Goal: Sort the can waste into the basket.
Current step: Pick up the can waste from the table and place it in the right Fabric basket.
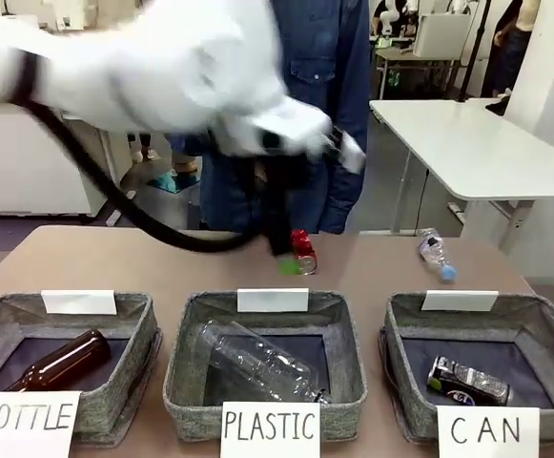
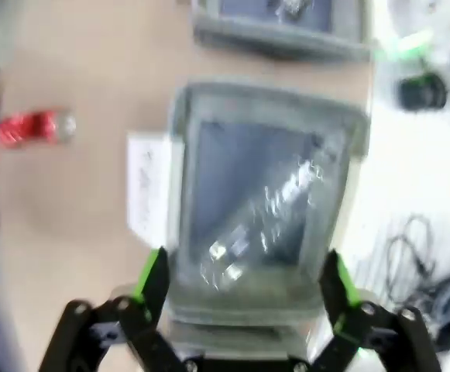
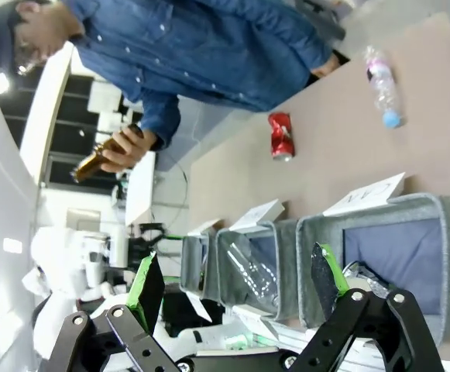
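Left to do: red can [image 1: 303,250] lies on its side on the table [image 1: 114,262], far middle, outside every bin.
Done: silver-and-black can [image 1: 467,382] is inside the CAN basket [image 1: 536,305], near right.
Progress: about halfway, as I judge it; one can in, one out.
Left arm: comes in from the left across the middle, motion-blurred.
Left hand [image 2: 245,271]: points down over the PLASTIC bin [image 2: 271,93]; fingers spread wide, holding nothing; the red can is off to one side, apart from it.
Right hand [image 3: 236,283]: raised on the near side, facing across the bins; fingers spread, empty.
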